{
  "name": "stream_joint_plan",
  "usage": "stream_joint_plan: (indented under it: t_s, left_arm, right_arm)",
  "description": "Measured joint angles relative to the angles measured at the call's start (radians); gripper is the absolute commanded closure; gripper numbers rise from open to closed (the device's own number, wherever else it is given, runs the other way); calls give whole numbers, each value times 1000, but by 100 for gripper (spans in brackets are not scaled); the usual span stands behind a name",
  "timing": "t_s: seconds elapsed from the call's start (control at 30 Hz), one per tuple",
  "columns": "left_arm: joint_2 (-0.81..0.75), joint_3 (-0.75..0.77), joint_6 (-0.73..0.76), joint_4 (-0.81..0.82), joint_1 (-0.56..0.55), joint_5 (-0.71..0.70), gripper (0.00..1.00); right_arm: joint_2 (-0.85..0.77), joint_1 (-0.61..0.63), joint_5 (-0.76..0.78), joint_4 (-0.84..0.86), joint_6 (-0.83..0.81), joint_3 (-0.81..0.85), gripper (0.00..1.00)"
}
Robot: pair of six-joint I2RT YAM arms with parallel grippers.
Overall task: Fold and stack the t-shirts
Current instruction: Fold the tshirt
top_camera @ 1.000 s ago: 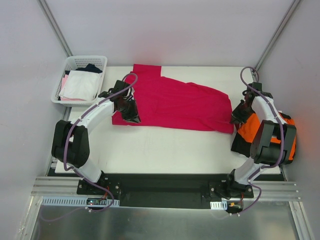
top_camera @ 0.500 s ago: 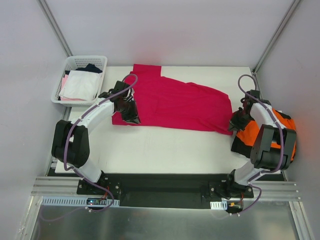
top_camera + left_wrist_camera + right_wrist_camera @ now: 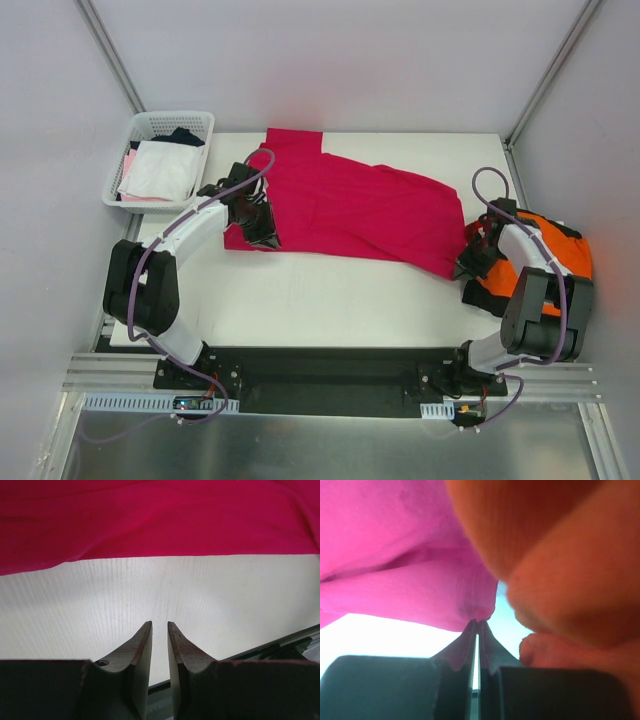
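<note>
Crimson t-shirt (image 3: pixel 410 580) corner pinched in right claw (image 3: pixel 477 623) — orange t-shirt (image 3: pixel 545 540) beside.

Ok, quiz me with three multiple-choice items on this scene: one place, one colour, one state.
1. Where does the white basket sit?
A) near edge, middle
B) far right corner
C) by the table's far left corner

2. What colour is the shirt spread across the table?
A) crimson
B) black
C) white

3. The right claw is:
A) wide open
B) shut on the shirt's edge
C) shut on the basket

Answers:
1 C, the top view shows it there.
2 A, crimson cloth covers the tabletop's far half.
3 B, its wrist view shows cloth pinched between closed fingertips.
</note>
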Motion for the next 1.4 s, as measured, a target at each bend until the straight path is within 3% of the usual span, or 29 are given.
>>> stream_joint_plan:
  t_s: [0.3, 0.63, 1.4]
  left_arm:
    - [0, 0, -10, 0, 0, 0, 81]
    - [-10, -6, -15, 0, 0, -2, 81]
    - [-31, -20, -32, 0, -1, -4, 82]
  right_arm:
    - [9, 0, -60, 15, -9, 5, 99]
    - [120, 0, -175, 51, -27, 154, 99]
    - [290, 6, -145, 10, -45, 438, 99]
